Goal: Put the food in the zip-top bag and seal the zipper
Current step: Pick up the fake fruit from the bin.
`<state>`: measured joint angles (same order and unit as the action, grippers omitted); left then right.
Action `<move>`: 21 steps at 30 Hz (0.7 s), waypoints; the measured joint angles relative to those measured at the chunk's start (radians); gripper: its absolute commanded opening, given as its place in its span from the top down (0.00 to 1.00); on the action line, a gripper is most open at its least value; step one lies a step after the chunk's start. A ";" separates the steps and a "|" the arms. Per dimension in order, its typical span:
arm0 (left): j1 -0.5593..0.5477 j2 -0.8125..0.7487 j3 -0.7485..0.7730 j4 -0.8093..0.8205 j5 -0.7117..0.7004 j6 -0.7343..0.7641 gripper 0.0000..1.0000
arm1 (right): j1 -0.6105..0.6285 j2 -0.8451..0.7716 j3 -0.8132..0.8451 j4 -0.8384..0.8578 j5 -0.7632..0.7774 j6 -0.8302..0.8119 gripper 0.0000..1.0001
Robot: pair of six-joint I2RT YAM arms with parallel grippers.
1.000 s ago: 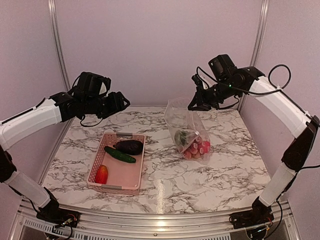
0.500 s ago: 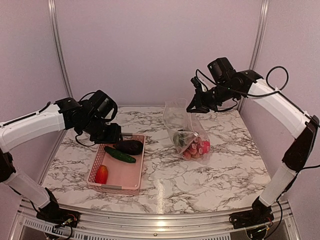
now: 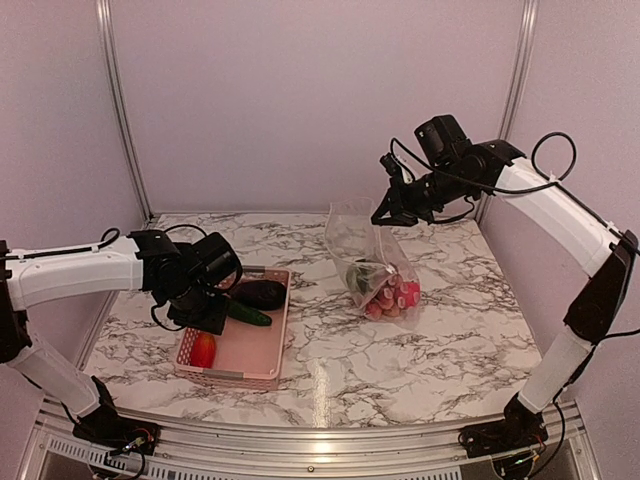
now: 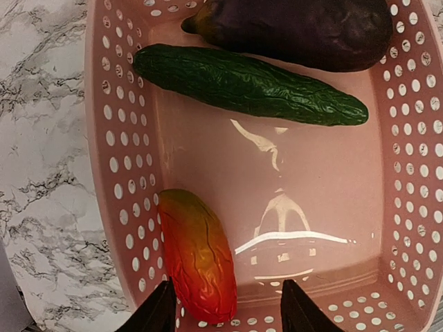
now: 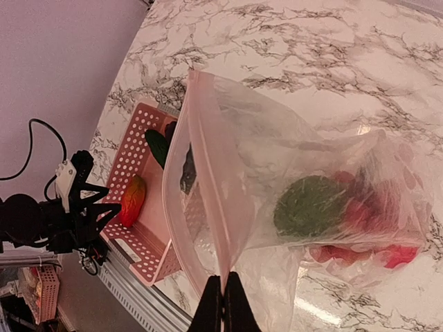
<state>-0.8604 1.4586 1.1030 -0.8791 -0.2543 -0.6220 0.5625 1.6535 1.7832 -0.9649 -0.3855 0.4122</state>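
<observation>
Pinching the zip-top bag [image 5: 291, 152], right hand [image 5: 223, 301] holds it; left hand [image 4: 228, 311] hovers open over basket [image 4: 104, 138].

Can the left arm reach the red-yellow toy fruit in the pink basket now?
Probably yes. The left pincer hangs open above the red-yellow toy fruit in the pink perforated plastic basket; nothing covers it, though the basket wall is close.

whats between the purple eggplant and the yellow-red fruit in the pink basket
The long green toy cucumber lies between the dark purple toy eggplant and the yellow-red toy fruit, plus bare pink plastic basket floor; clearest in the left wrist view.
</observation>
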 measured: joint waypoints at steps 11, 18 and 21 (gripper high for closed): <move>0.000 0.057 -0.053 -0.004 -0.020 0.002 0.46 | 0.000 0.003 0.000 0.002 -0.011 -0.002 1.00; -0.001 0.097 -0.084 -0.003 -0.020 0.002 0.46 | 0.000 0.003 -0.007 0.008 -0.015 -0.002 1.00; -0.002 0.108 -0.093 -0.001 -0.020 0.003 0.46 | 0.000 0.003 -0.013 0.009 -0.018 -0.001 1.00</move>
<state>-0.8623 1.5665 1.0103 -0.8803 -0.2745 -0.6186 0.5625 1.6566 1.7699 -0.9558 -0.4030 0.4114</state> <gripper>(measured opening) 0.544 0.004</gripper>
